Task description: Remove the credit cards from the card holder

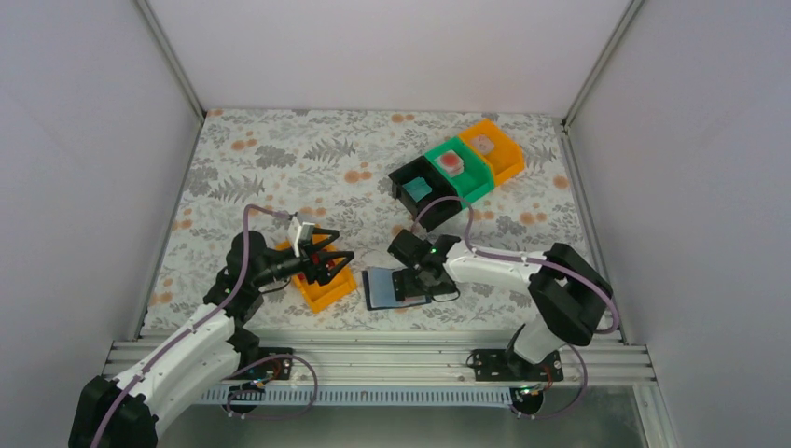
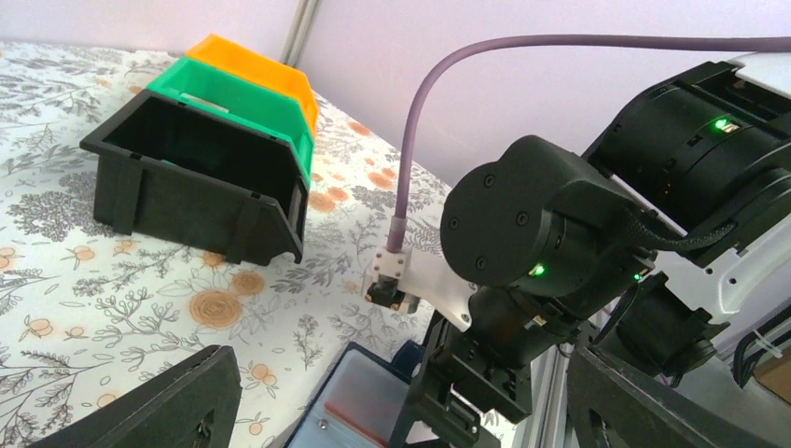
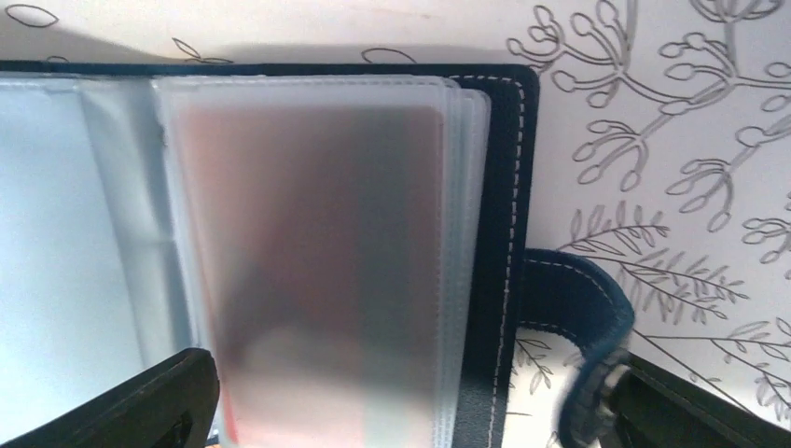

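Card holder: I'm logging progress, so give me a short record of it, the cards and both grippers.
card holder: open, flat on table, under right gripper
sleeved card: reddish, in top sleeve
cards in bins: teal card in black bin, red card in green bin, pale card in far orange bin
left gripper: open, by near orange bin
right gripper: open, low over the holder

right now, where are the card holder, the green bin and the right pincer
card holder [image 3: 511, 187], right wrist view, navy stitched edge
green bin [image 2: 252, 93], left wrist view, outer side wall
right pincer [image 3: 401, 406], right wrist view, midway between fingertips
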`<state>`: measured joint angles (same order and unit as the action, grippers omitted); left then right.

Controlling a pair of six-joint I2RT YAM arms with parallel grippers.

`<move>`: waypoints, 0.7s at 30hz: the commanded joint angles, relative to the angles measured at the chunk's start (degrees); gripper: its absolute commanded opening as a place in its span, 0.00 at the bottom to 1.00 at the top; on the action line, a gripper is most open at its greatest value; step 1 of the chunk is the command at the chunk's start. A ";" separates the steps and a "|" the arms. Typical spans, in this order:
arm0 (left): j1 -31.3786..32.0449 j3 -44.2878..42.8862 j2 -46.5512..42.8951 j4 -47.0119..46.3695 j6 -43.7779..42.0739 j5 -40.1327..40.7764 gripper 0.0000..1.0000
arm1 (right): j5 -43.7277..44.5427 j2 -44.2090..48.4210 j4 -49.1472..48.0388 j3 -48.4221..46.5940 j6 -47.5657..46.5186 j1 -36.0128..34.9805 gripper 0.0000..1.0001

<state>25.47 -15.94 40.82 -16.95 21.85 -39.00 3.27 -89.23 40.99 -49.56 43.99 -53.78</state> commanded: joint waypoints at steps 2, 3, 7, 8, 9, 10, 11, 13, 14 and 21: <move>-0.39 0.49 -0.30 -0.54 -0.58 0.16 0.88 | 2.60 -2.68 0.80 -3.06 2.51 -2.48 0.99; -0.41 0.50 -0.32 -0.54 -0.58 0.16 0.88 | 3.53 -3.41 1.40 -3.35 2.82 -2.64 0.99; -0.38 0.48 -0.39 -0.54 -0.66 0.07 0.88 | 4.52 -8.10 1.50 -2.95 3.04 -2.84 0.99; -0.42 0.50 -0.32 -0.54 -0.71 0.07 0.88 | 4.35 -8.98 1.06 -2.79 2.84 -2.83 0.99; -0.44 0.52 -0.30 -0.54 -0.68 0.07 0.88 | 4.32 -9.58 0.57 -2.60 2.74 -2.82 0.99; -0.44 0.48 -0.29 -0.54 -0.72 0.07 0.88 | 4.34 -10.11 0.35 -2.26 2.74 -2.89 0.99; -0.45 0.48 -0.29 -0.55 -0.67 0.04 0.89 | 4.64 -10.39 0.18 -2.03 2.76 -2.87 0.99; -0.45 0.56 -0.20 -0.63 -0.67 0.07 0.88 | 5.30 -10.42 -0.27 -1.34 3.12 -2.90 0.94; -0.47 0.56 -0.17 -0.63 -0.67 0.07 0.89 | 5.48 -10.11 -0.79 -0.89 3.12 -2.85 0.91; -0.52 0.58 -0.04 -0.50 -0.58 0.24 0.88 | 6.30 -7.99 -3.99 -0.14 2.78 -2.09 0.59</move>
<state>25.23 -15.88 40.88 -16.97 21.85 -39.03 5.34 -95.22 38.04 -52.58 46.11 -56.18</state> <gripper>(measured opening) 0.885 0.628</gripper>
